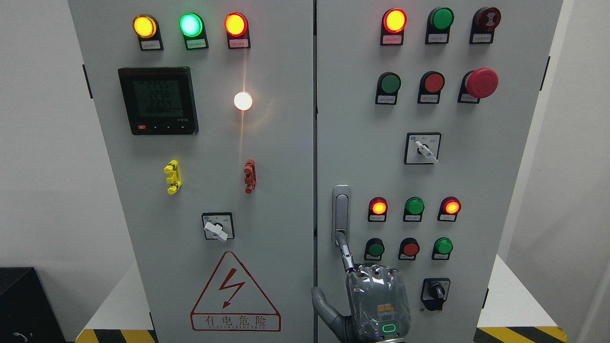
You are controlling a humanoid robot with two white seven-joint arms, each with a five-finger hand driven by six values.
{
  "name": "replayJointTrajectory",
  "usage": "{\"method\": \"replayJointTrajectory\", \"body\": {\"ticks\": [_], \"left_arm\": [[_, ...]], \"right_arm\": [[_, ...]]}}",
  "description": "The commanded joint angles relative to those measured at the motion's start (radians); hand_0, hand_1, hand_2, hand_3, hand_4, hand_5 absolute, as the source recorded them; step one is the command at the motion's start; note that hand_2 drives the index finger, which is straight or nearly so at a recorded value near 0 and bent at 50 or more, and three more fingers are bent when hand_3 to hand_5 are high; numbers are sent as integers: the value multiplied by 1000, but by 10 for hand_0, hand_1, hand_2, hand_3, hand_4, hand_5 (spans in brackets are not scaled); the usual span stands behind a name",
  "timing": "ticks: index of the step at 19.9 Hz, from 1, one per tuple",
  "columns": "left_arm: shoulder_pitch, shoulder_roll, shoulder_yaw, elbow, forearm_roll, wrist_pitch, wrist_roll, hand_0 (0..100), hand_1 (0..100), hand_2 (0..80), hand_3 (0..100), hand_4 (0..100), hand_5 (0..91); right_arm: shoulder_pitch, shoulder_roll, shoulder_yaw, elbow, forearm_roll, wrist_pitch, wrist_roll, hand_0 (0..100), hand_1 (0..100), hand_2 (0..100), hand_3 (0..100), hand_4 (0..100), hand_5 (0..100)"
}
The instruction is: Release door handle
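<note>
The grey door handle [341, 209] stands upright and flush on the left edge of the cabinet's right door [476, 181]. My right hand [376, 300] rises from the bottom edge just below it, its back toward the camera. Its index finger [345, 252] is stretched up, and the tip touches the handle's lower end. The other fingers are curled at the knuckles and the thumb [321, 302] sticks out to the left. Nothing is gripped in the hand. Both doors look closed. My left hand is out of view.
The right door carries lit indicator lamps [394, 20], push buttons, a red emergency stop [481, 83] and rotary switches [422, 149] [435, 291]. The left door has a meter [158, 100], yellow [172, 177] and red [249, 176] clips and a warning triangle [234, 295].
</note>
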Motion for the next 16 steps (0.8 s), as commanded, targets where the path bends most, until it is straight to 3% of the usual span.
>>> {"method": "replayJointTrajectory", "body": {"ticks": [1,16], "left_arm": [[-26,0,0,29,1,0,1,120,556,0,0,0,0],[-26,0,0,29,0,0,1,120,556,0,0,0,0]], "right_arm": [[-3,0,-11,12,3,2,1,300,216,0,1000,1000,1000],[-12,-1,-11,18,1,1,7,306,220,0,1000,1000,1000]]}}
